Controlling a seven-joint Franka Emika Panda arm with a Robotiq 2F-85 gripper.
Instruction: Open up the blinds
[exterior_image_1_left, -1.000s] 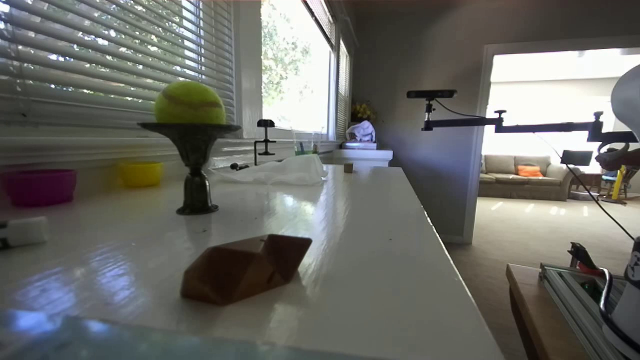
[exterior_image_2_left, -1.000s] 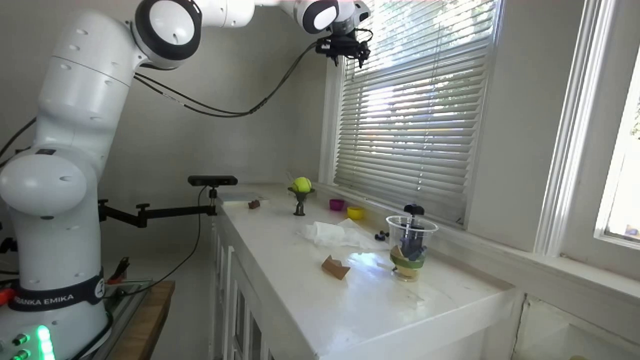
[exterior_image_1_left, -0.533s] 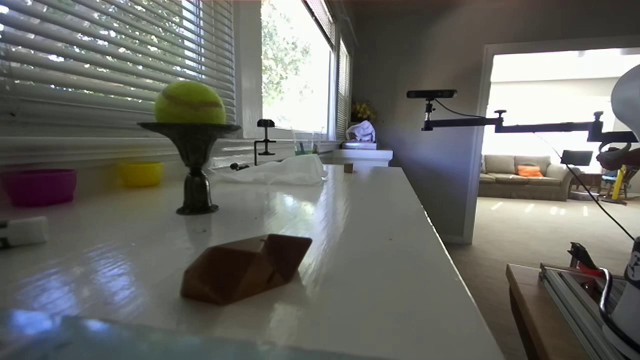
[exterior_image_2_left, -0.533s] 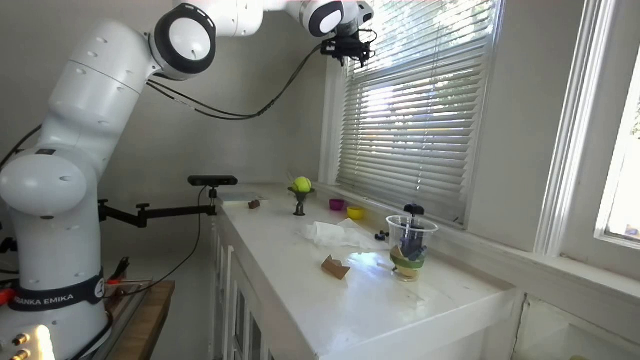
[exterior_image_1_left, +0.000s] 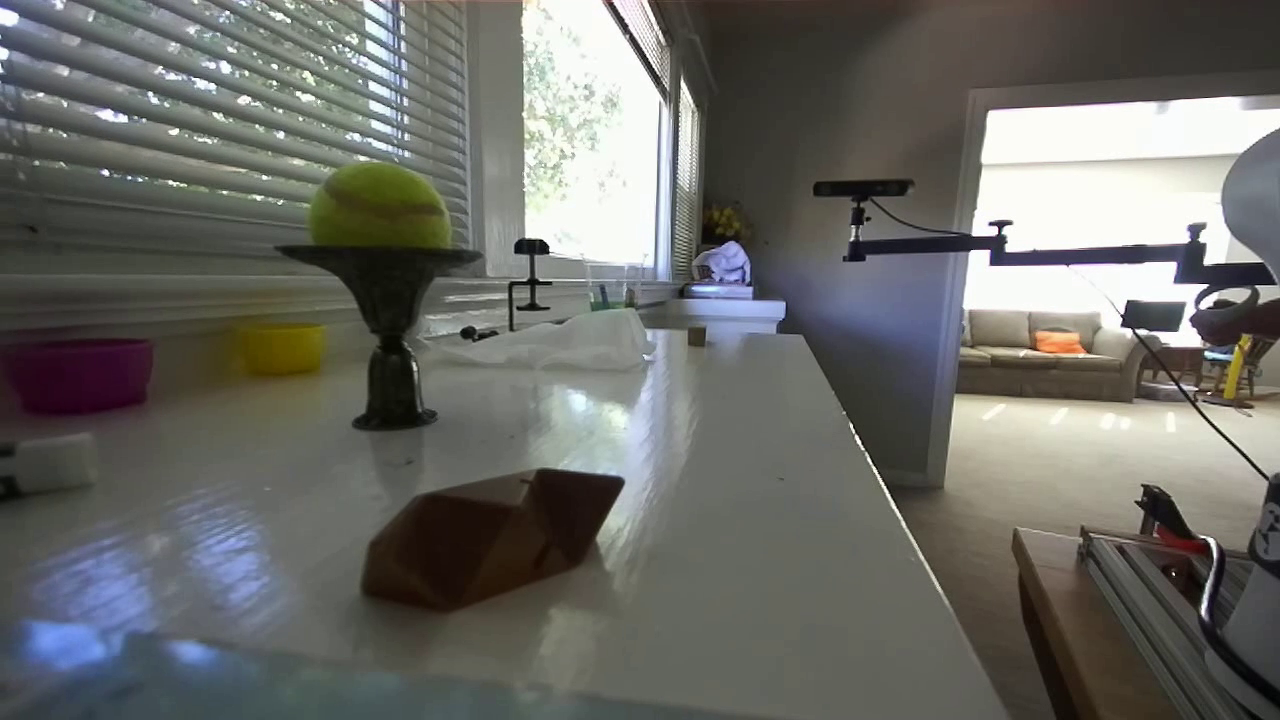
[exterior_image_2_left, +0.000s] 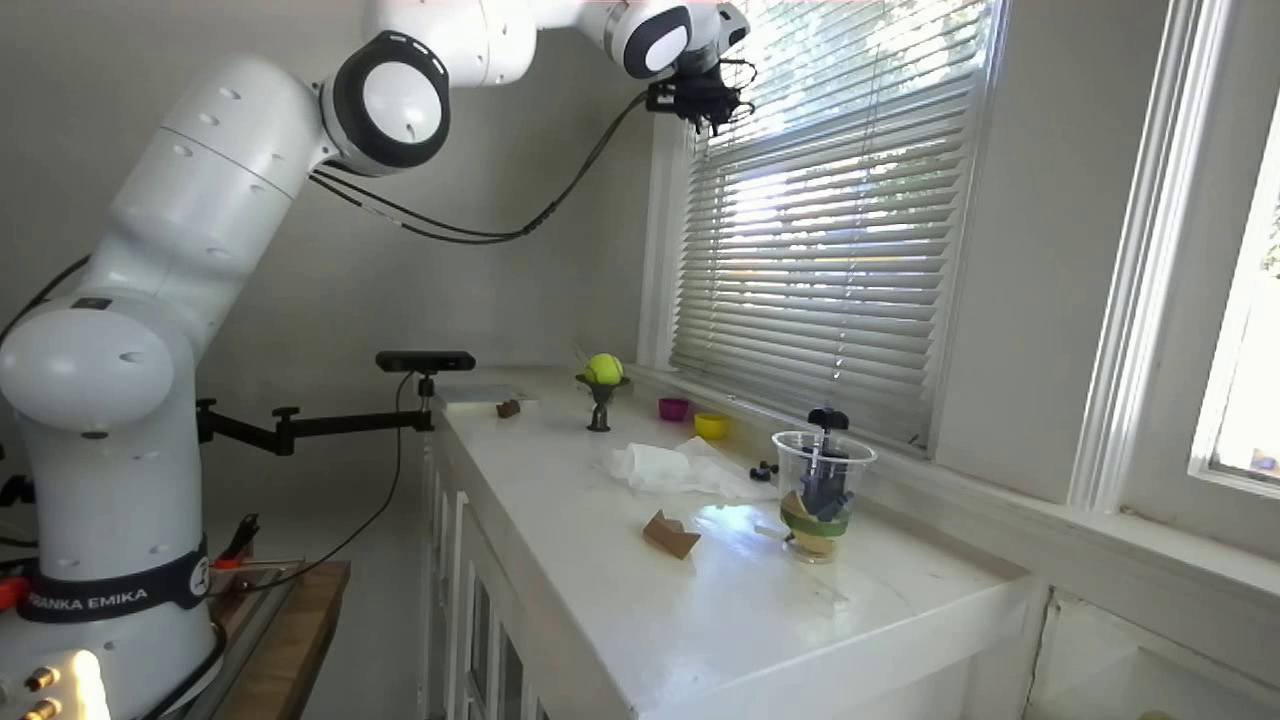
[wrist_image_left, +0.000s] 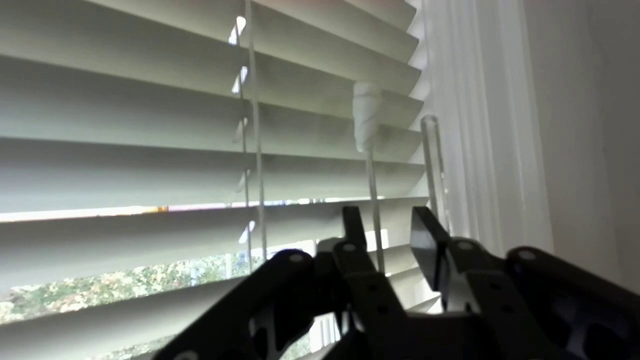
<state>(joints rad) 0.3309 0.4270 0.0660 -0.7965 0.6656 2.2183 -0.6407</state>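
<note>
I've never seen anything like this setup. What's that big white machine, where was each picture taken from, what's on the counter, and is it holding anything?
That is a jointed robot arm, here to open the blinds. Two pictures were taken from outside the robot, looking along the white counter. The close-up was taken from the arm's wrist, facing the blinds.

On the counter are a tennis ball resting on a dark stand, a purple cup, a yellow cup, crumpled white sheeting, a clear plastic cup and a brown faceted block.

The jaws stand apart, and nothing looks clamped. A thin cord shows in the gap, but I can't tell whether it is between them or beyond. A clear rod shows nearby.
</note>
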